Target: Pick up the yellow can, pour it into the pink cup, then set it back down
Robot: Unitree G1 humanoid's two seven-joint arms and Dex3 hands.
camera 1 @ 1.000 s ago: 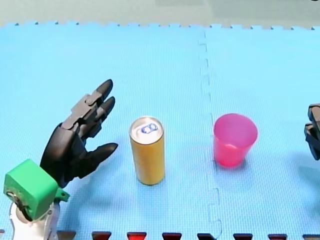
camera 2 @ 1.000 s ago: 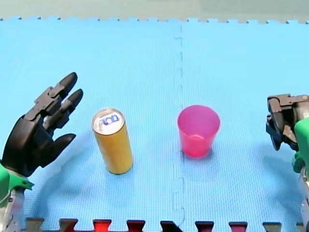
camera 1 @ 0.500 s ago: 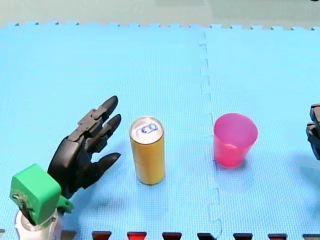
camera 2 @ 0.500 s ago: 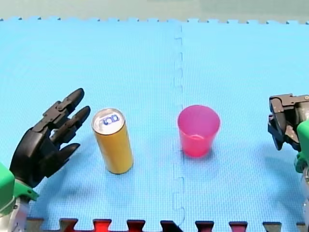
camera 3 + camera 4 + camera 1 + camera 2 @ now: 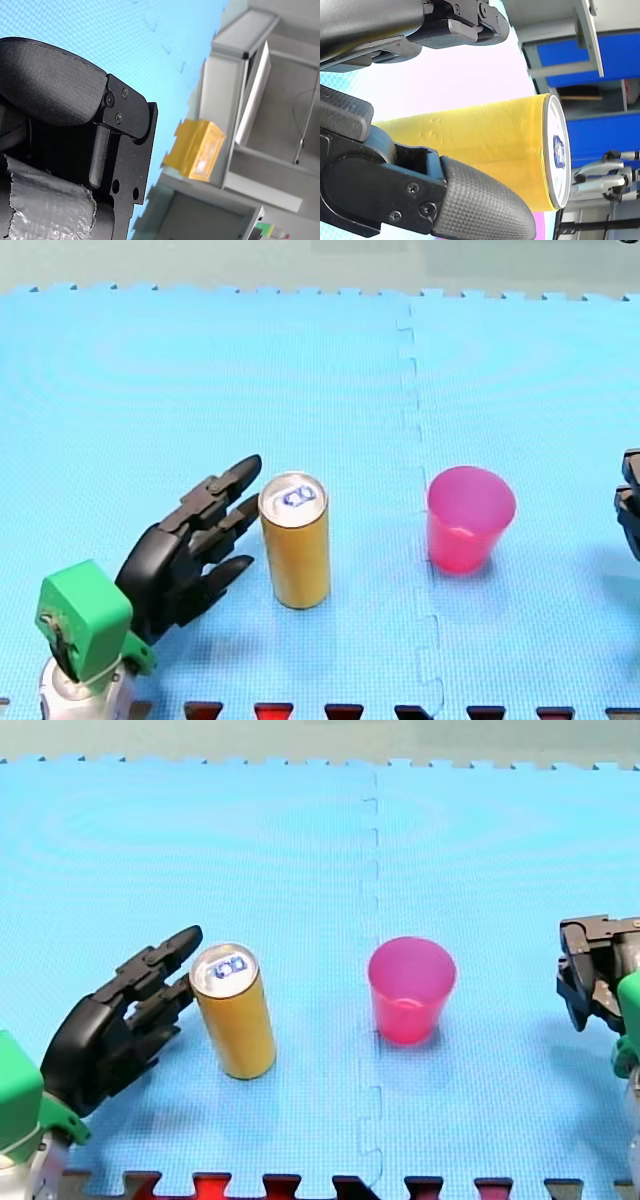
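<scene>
Barely begun: the open left hand [image 5: 190, 552] brackets the standing yellow can [image 5: 296, 552] without gripping it, the right hand [image 5: 592, 972], whose state I cannot tell, waits far right, and lifting, pouring into the pink cup [image 5: 470, 520] and replacing remain.

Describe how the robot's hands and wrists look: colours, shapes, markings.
The left hand, beside the yellow can, is matte black with jointed fingers, knurled rounded tips and visible screws; a green block sits at its wrist. The right hand, at the right edge of the mat, is dark and boxy, with green at its wrist.
</scene>
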